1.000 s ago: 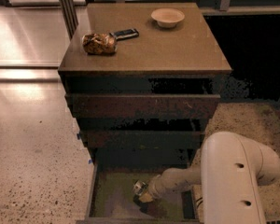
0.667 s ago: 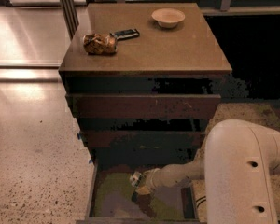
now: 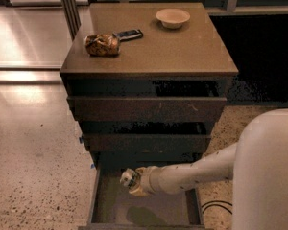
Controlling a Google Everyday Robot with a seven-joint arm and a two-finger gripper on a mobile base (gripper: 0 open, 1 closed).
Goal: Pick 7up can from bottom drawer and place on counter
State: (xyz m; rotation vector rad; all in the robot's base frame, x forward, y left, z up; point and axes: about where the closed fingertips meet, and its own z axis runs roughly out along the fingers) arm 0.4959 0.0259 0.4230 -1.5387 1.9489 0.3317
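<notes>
The 7up can (image 3: pixel 129 178), small and silvery-white with green marks, sits in my gripper (image 3: pixel 134 182), which is shut on it. I hold it above the open bottom drawer (image 3: pixel 100 200), over its greenish-grey floor, left of the middle. A shadow lies on the floor beneath it. My white arm reaches in from the lower right. The counter (image 3: pixel 182 47) is the tan-brown top of the cabinet, well above the can.
On the counter lie an orange-brown foil snack bag (image 3: pixel 102 44), a flat black handset (image 3: pixel 128 34) and a pale bowl (image 3: pixel 173 17). Two closed reddish-brown drawer fronts (image 3: pixel 146 109) stand above the open drawer. Speckled floor lies to the left; a dark cable (image 3: pixel 216 206) lies to the right.
The gripper has lifted the can up off the drawer floor and moved it left. The near part of my arm has swung right.
</notes>
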